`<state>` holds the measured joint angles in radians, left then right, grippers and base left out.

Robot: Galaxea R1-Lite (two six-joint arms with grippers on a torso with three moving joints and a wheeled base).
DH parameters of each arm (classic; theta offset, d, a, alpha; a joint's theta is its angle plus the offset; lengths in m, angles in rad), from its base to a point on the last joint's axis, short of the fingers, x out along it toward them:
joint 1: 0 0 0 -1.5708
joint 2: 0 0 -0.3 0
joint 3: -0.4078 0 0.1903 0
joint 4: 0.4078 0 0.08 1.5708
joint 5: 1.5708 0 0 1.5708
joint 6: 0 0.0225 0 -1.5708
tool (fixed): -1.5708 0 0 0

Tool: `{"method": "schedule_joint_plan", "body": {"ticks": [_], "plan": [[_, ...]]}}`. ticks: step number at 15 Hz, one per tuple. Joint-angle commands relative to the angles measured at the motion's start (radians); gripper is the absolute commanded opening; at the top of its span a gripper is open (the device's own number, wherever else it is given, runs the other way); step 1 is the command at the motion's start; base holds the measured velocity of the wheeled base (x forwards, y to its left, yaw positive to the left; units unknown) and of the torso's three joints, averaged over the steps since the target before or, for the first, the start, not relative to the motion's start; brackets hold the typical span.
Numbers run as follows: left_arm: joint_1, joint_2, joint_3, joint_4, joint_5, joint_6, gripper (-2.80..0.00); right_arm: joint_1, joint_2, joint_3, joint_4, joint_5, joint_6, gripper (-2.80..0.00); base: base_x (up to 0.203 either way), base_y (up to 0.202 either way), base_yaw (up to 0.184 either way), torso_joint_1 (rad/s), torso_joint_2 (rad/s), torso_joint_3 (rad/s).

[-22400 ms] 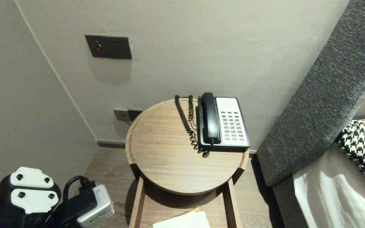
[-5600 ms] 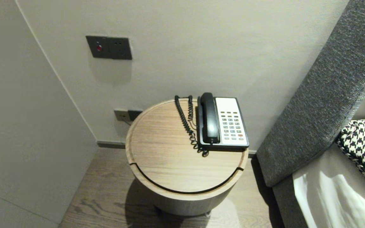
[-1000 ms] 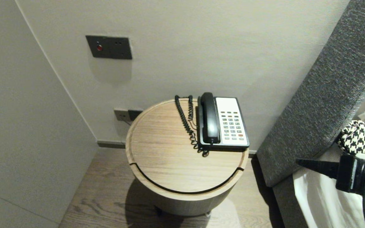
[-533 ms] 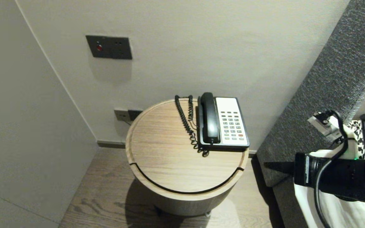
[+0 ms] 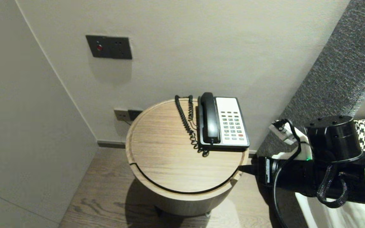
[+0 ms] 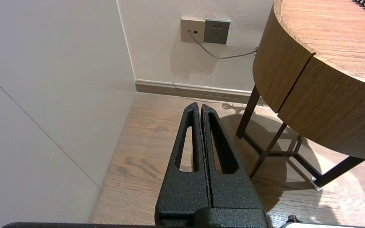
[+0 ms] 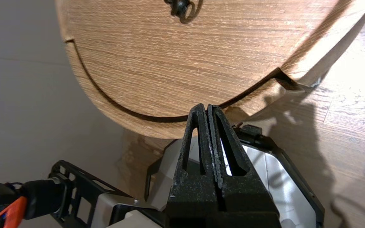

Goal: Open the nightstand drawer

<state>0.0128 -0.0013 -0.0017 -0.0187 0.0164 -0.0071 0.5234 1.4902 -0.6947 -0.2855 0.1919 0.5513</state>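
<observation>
Black right arm [image 5: 309, 182], looped black cable [image 5: 322, 187]

Soft indoor light comes from above. It spreads evenly over the wall [image 5: 201, 47] and leaves a faint shadow below the switch plate [image 5: 108, 47]. The round worktop [image 5: 166, 161] is moderately bright and without glare, and it throws a dark shadow on the floor [image 5: 106, 196] beneath it. In the left wrist view a bright patch lies on the floor under the worktop. In the right wrist view strong glare whitens the floor, and a dark shadow crosses it, though what casts that shadow is hard to tell.
</observation>
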Motion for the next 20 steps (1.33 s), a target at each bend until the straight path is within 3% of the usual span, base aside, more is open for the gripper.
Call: {"method": "schedule_joint_plan", "body": {"ticks": [1,6,20], "plan": [[0.0,0.0,0.002,-0.001,0.0,-0.001,-2.8,0.005,0.052,-0.003,-0.004,0.001,0.003,-2.8,0.0,0.0,0.0,0.0,0.0,0.0],[0.0,0.0,0.002,-0.001,0.0,-0.001,-2.8,0.023,0.126,-0.005,-0.086,-0.003,0.002,-2.8,0.0,0.0,0.0,0.0,0.0,0.0],[0.0,0.0,0.002,-0.001,0.0,-0.001,-2.8,0.05,0.153,0.037,-0.087,-0.003,0.001,-2.8,0.0,0.0,0.0,0.0,0.0,0.0]]}}
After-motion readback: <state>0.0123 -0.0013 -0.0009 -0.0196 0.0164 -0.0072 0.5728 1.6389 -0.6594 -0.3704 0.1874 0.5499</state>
